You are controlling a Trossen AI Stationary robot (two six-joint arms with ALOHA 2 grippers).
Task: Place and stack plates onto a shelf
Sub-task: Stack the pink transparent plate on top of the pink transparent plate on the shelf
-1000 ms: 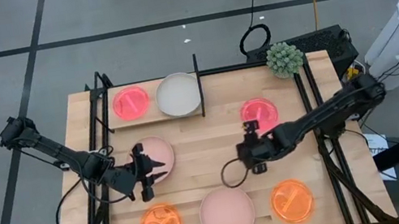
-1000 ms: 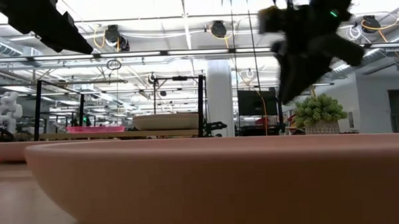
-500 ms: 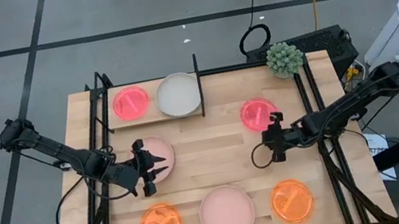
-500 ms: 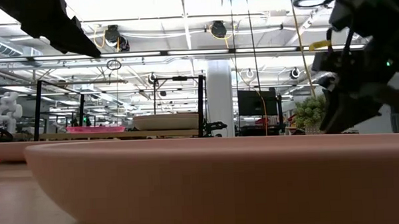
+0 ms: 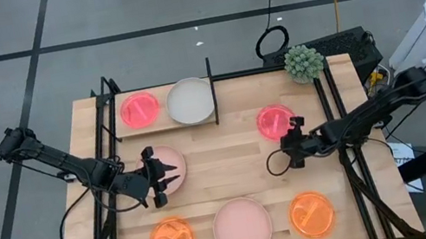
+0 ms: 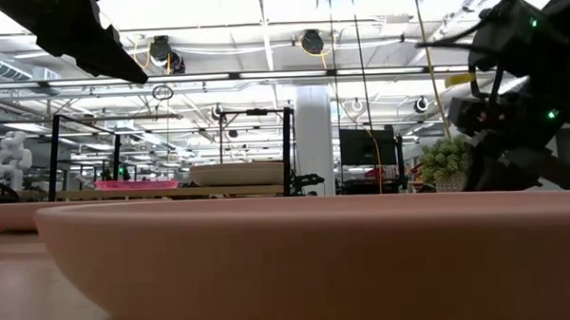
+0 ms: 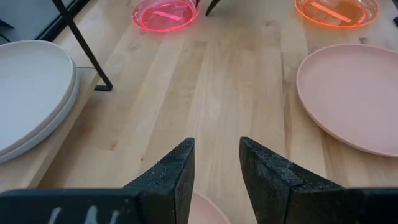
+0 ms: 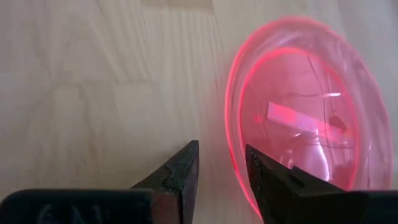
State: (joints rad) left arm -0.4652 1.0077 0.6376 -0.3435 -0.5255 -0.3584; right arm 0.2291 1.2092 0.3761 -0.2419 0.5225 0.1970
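High view: right end effector (image 5: 294, 145) down at table level just beside neon pink plate (image 5: 275, 121), off the shelf (image 5: 167, 120); left end effector (image 5: 158, 177) over pale-pink plate (image 5: 168, 162). Right wrist view: fingers (image 8: 180, 171) parted, empty, risking nudging the rim.
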